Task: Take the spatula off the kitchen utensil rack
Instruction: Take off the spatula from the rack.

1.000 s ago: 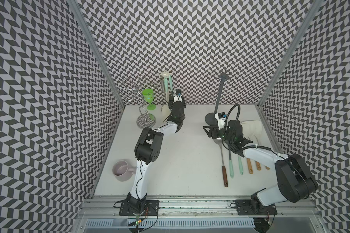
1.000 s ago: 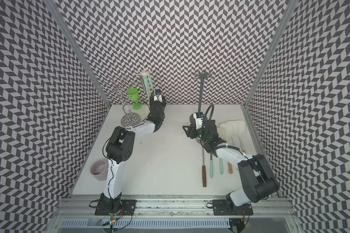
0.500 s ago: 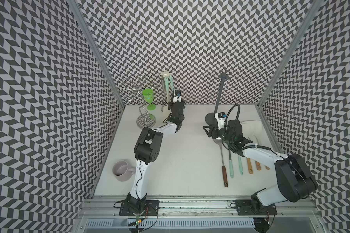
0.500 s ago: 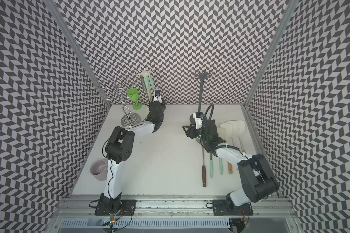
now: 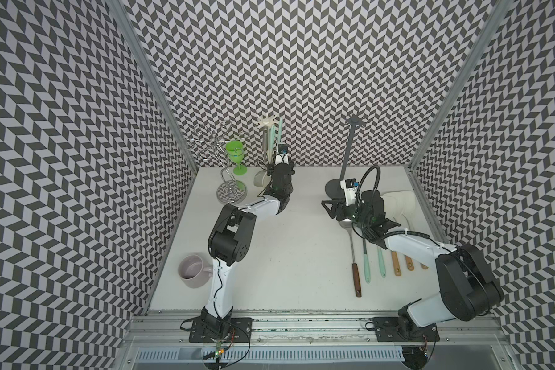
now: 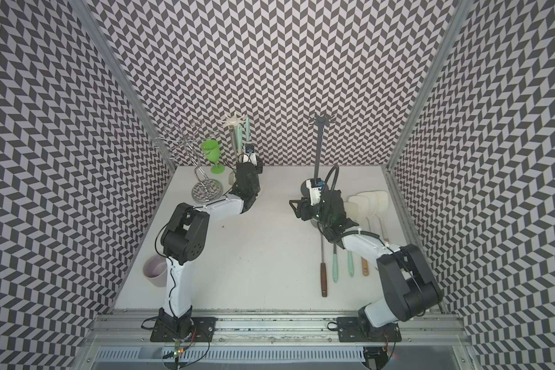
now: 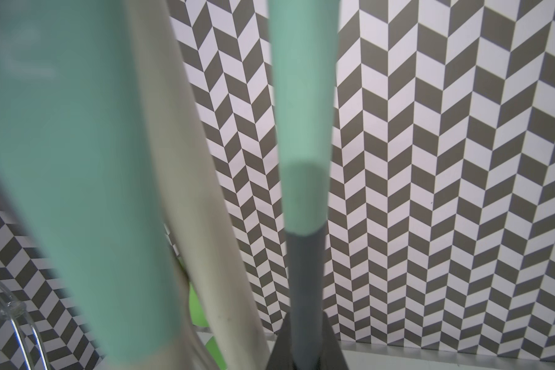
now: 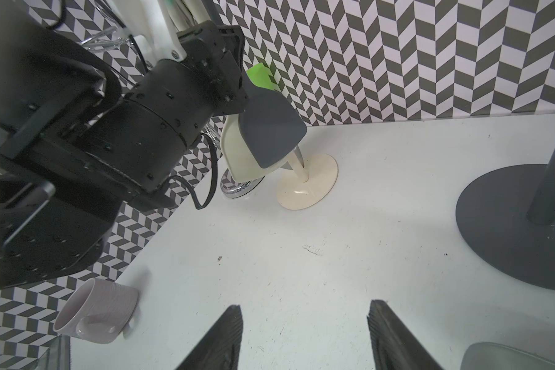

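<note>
Where the spatula [image 5: 280, 134] hangs, top views: upright in the left gripper, off the hub and just right of the cream utensil rack [image 5: 266, 122] at the back of the table [image 5: 295, 256]; only its mint handle is shown, the blade being hidden behind the left arm.
Arm at the rack, top views: the left gripper [image 5: 277, 162] is set against the rack just beneath that handle; its fingers are masked by its own wrist.
Idle arm, top views: the right gripper [image 5: 329, 209] is held parted and empty beside the dark rack [image 5: 350, 144], well apart from the cream one.
Nearer arm: the left, by far.
Left wrist view: the mint handle [image 7: 302, 96] is looked up along; its grey neck [image 7: 305, 272] runs down into a dark wedge at the frame edge, judged to be the jaws clamped shut on it, with the cream pole [image 7: 186, 160] just beside.
Right wrist view: the grey blade [image 8: 269, 131] is seen hanging out beneath the left gripper [image 8: 241, 104], above the cream base [image 8: 306, 182]; the right gripper's fingers [image 8: 221, 346] are spread over the table.
Long axis: vertical, handle up, blade down.
Coming move: a carry to the right, away from the rack, is judged to be next, the handle being already free of the hub.
</note>
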`<move>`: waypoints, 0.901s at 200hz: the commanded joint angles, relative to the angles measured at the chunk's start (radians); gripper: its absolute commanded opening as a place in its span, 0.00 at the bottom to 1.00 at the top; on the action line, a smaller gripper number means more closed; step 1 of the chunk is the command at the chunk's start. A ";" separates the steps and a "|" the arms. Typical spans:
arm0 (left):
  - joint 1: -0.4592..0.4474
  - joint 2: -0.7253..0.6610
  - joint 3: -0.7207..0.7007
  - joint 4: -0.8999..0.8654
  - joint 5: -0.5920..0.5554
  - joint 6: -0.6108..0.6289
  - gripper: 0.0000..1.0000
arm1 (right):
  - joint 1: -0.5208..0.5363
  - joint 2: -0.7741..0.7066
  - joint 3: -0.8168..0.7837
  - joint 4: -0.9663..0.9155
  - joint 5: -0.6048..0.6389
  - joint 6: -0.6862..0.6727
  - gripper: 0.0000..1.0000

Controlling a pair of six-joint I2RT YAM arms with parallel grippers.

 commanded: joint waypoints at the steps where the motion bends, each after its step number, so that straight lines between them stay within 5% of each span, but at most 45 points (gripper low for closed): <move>1: -0.010 -0.092 -0.016 0.044 0.026 -0.039 0.00 | 0.003 -0.027 0.026 0.032 -0.007 0.008 0.63; 70: -0.010 -0.160 -0.083 0.038 0.215 -0.122 0.00 | 0.002 -0.063 0.044 -0.024 0.031 0.021 0.63; 180: -0.013 -0.385 -0.296 -0.036 0.786 -0.139 0.00 | 0.000 -0.249 0.069 -0.141 0.107 -0.017 0.65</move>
